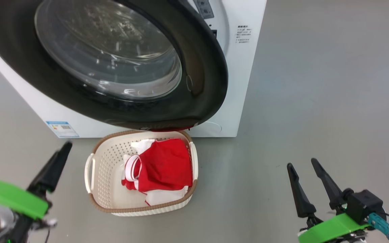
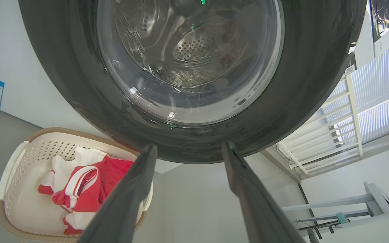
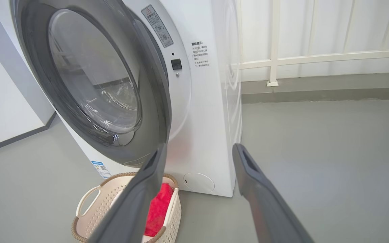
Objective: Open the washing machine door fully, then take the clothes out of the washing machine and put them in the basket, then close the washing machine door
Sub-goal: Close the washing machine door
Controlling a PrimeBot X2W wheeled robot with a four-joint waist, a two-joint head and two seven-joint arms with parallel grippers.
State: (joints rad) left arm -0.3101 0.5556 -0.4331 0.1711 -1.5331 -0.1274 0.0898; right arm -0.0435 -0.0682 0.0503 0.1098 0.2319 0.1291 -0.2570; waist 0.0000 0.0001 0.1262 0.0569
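The washing machine door (image 1: 201,67) stands ajar, swung out from the front of the washing machine (image 1: 245,67). Its free edge is ahead of the right claw (image 1: 301,163) and to that claw's left, and its black rim is just beyond the fingertips of the left claw (image 2: 190,146). The latch socket on the white front panel is uncovered.

Below the door's lower rim, between the two claws and nearer the left one, the basket (image 1: 104,168) sits on the floor (image 1: 316,101). The clothes (image 1: 165,165) lie in it, red over white.

Both claws hang free with their fingers apart, holding nothing and touching nothing.

With the garments in the basket and no red visible through the glass, the unloading looks done, so the step in hand is probably closing the door.

That move calls for a claw to meet the outer face of the rim near the free edge and push it toward the machine along the hinge arc until the latch catches. The left claw looks the closer one, and its push should stay clear of the basket below.
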